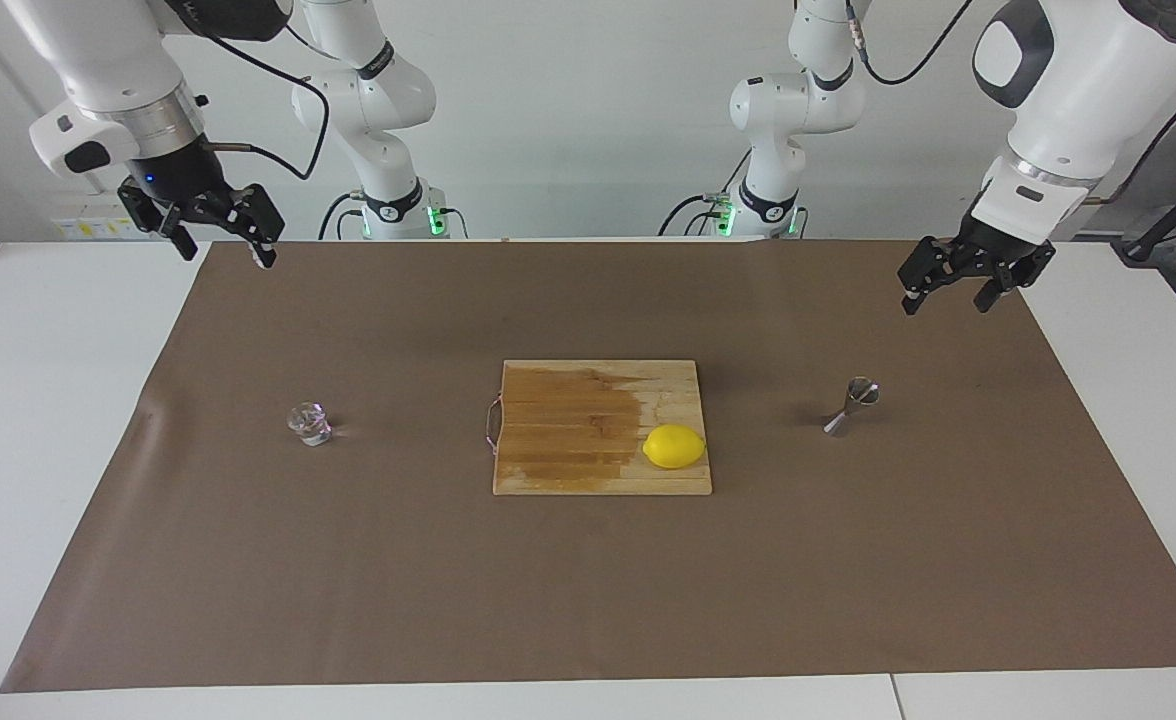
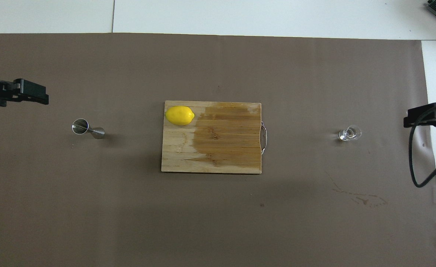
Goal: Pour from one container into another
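Note:
The clear glass cup (image 1: 309,423) (image 2: 349,133) stands upright on the brown mat toward the right arm's end of the table. Toward the left arm's end stands the silver hourglass jigger (image 1: 853,405) (image 2: 88,129), upright, its open mouth up. My right gripper (image 1: 226,248) hangs open and empty in the air over the mat's edge at its own end, well apart from the cup. Over the mat's edge at the other end, my left gripper (image 1: 946,301) is also raised, open and empty, apart from the jigger.
A wooden cutting board (image 1: 568,440) (image 2: 221,148) with a dark wet patch lies mid-table between cup and jigger. A yellow lemon (image 1: 674,446) (image 2: 179,115) rests on its corner toward the jigger. The brown mat (image 1: 588,580) covers most of the white table.

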Motion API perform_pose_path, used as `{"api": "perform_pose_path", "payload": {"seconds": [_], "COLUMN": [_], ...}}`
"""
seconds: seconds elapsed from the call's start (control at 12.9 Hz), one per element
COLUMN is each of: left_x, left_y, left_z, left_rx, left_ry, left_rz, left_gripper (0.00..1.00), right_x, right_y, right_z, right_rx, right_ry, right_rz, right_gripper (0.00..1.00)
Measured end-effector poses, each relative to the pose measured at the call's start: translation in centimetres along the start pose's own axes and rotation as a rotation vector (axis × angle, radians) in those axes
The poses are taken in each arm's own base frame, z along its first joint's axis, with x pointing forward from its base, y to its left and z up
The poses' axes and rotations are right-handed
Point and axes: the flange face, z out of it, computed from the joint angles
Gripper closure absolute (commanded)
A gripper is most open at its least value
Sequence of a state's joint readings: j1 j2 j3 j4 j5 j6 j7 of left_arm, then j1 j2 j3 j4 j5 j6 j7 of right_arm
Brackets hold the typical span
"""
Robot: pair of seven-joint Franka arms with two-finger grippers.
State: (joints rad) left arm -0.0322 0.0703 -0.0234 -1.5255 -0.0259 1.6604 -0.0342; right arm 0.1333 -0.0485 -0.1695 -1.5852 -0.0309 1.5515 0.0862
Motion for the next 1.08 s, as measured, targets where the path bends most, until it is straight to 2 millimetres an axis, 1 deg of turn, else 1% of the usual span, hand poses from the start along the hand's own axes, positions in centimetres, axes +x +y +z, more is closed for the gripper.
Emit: {"api": "perform_pose_path", "payload": {"seconds": [0.15,0.39,0.7,0.85,1.08], "left_x": [0.0,0.0,-0.1,-0.1,-0.1], "left_y": [0.0,-0.2,-0.2,-0.2,-0.2], "left_z": [-0.1,-0.1,-0.1,-0.1,-0.1], "left_rx": [0.0,0.0,0.0,0.0,0.0], "left_ry": [0.001,0.002,0.001,0.0,-0.002], "left_rz": [-0.001,-0.003,-0.003,-0.003,-0.003], "left_gripper": [0.0,0.0,0.0,0.0,0.0], "right_x": [0.0,0.1,0.2,0.1,0.0], "right_y": [0.4,1.7,4.2,4.3,3.5], "right_z": [-0.1,-0.1,-0.3,-0.4,-0.4], "right_rx": [0.0,0.001,0.001,0.0,0.0], "right_ry": [0.002,0.006,0.021,0.021,0.021], "right_rz": [0.007,0.031,0.072,0.073,0.061], "right_gripper": [0.0,0.0,0.0,0.0,0.0]}}
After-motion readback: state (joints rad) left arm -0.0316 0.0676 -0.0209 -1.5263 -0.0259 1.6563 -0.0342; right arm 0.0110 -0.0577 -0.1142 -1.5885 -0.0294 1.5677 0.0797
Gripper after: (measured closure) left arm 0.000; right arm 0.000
